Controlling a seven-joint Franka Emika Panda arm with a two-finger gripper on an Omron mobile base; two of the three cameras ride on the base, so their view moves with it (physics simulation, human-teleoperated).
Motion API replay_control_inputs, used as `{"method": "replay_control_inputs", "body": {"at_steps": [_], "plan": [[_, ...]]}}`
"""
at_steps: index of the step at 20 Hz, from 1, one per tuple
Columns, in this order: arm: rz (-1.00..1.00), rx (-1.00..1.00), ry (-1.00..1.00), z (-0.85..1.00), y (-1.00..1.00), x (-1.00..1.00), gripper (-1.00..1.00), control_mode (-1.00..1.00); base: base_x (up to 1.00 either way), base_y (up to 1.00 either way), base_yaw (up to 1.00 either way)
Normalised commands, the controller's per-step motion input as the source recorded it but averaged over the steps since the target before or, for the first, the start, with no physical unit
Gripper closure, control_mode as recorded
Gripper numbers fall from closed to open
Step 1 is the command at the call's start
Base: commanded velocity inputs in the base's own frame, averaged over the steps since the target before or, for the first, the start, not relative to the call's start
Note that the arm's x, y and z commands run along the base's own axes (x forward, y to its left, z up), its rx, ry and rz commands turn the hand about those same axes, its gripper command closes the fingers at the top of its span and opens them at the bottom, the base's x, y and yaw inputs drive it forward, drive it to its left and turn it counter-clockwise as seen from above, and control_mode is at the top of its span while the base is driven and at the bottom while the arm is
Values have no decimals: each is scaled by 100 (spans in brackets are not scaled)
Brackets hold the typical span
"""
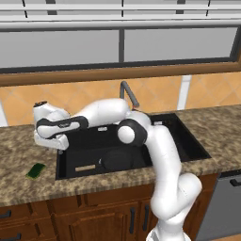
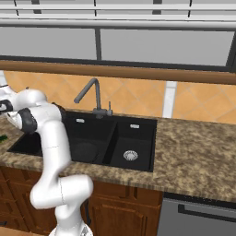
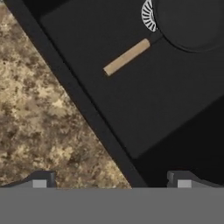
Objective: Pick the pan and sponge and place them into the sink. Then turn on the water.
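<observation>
The black pan (image 1: 114,160) lies in the wide basin of the black sink (image 1: 188,141), its tan wooden handle (image 1: 85,167) pointing left. From the hand view the pan (image 3: 189,21) lies at the top right, beside a silver drain (image 3: 147,15). The green sponge (image 1: 35,170) rests flat on the granite counter, left of the sink. My gripper (image 1: 60,149) hangs over the sink's left rim (image 3: 83,105), pointing down. It is open, nothing is between its fingers (image 3: 40,181), and it sits above and to the right of the sponge. The grey faucet (image 1: 128,92) stands behind the sink with no water running.
Speckled granite counter (image 1: 19,146) surrounds the sink, with a tiled wall and a window behind it. The narrow basin (image 2: 133,143) with its drain (image 2: 130,155) lies to the right. Wooden cabinets and a grey dishwasher front (image 2: 203,216) sit below the counter.
</observation>
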Motion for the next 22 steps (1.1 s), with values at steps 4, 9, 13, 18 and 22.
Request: {"method": "replay_control_inputs", "body": {"at_steps": [4, 9, 13, 18, 22], "plan": [[0, -7, 1, -3, 41, -8, -100, -100, 0, 0, 0], [0, 0, 0, -11, 21, -26, -100, -100, 0, 0, 0], [0, 0, 4, -23, -1, -24, -100, -100, 0, 0, 0], [0, 0, 8, -18, -19, -35, -100, -100, 0, 0, 0], [0, 0, 14, -15, -27, -38, -100, -100, 0, 0, 0]]}}
